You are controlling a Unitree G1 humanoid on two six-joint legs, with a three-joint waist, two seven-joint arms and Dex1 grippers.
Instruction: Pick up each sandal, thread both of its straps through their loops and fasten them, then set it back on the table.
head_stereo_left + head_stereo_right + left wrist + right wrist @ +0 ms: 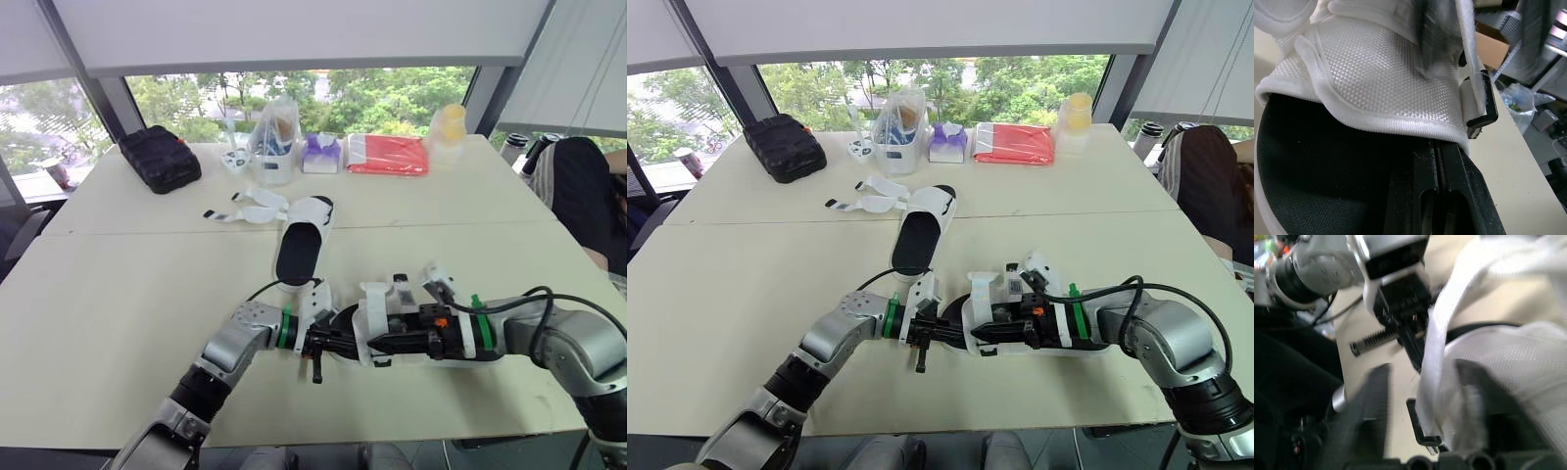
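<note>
Left eye view, two sandals, far sandal (299,250), near sandal (375,305), left claw (345,343) closed, right claw (382,344) spread open.

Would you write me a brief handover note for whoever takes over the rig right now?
Left gripper: shut, tips tucked under the white upper of the near sandal.
Right gripper: open, fingers either side of a loose strap on that sandal, near the front edge of the table.
Far sandal lies mid-table, its straps splayed open.
Done: nothing visibly fastened.
Left: thread and fasten the straps on both sandals, then set each down.
</note>
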